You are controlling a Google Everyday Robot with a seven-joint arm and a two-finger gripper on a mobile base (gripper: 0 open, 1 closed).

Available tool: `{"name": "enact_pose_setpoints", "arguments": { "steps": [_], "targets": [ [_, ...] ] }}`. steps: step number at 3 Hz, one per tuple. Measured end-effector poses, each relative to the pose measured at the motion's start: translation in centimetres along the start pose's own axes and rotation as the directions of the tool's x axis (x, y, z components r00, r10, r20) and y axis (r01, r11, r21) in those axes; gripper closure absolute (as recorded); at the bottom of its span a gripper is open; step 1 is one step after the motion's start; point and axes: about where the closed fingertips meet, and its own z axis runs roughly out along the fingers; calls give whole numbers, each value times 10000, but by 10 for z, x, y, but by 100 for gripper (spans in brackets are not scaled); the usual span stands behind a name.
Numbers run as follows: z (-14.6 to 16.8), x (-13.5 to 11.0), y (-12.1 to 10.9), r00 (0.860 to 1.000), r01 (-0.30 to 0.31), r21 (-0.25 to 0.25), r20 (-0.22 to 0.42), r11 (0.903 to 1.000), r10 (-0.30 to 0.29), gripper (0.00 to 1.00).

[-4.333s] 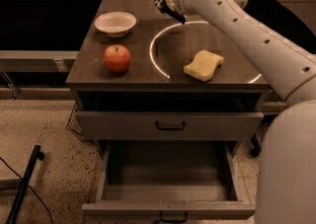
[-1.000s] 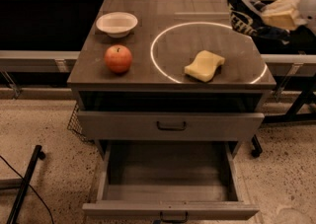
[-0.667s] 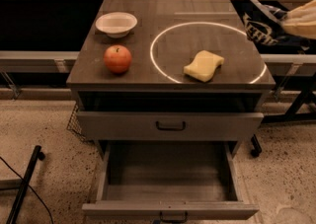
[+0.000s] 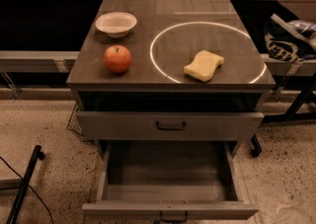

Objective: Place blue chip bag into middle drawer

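The crumpled dark-blue foil chip bag (image 4: 281, 49) is held clamped in the grey gripper (image 4: 290, 31), beyond the countertop's (image 4: 207, 8) right edge; the wide grey-brown middle drawer (image 4: 168, 176) is seen open.

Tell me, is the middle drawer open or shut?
Open: middle drawer pulled out, floor bare. Gripper holds the blue chip bag right of the cabinet.

You have a red apple (image 4: 117, 58), yellow sponge (image 4: 204, 65), white bowl (image 4: 116, 23) (at right edge, grey pincer (image 4: 291, 31) clasps the white-lettered blue chip bag (image 4: 280, 49)).
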Motion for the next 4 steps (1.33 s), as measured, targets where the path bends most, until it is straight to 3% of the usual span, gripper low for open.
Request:
{"name": "enact_pose_setpoints", "arguments": {
  "steps": [1,2,3,4],
  "targets": [
    [2,-4,33,9994,350,-853,85,9957,-344,100],
    [-11,2,93,9922,1167,-1761,637,9774,-1069,100],
    [-32,12,146,9789,1952,-2363,1075,9519,-1740,100],
    [-38,16,156,9735,2212,-2414,1126,9449,-1991,100]
  ]
}}
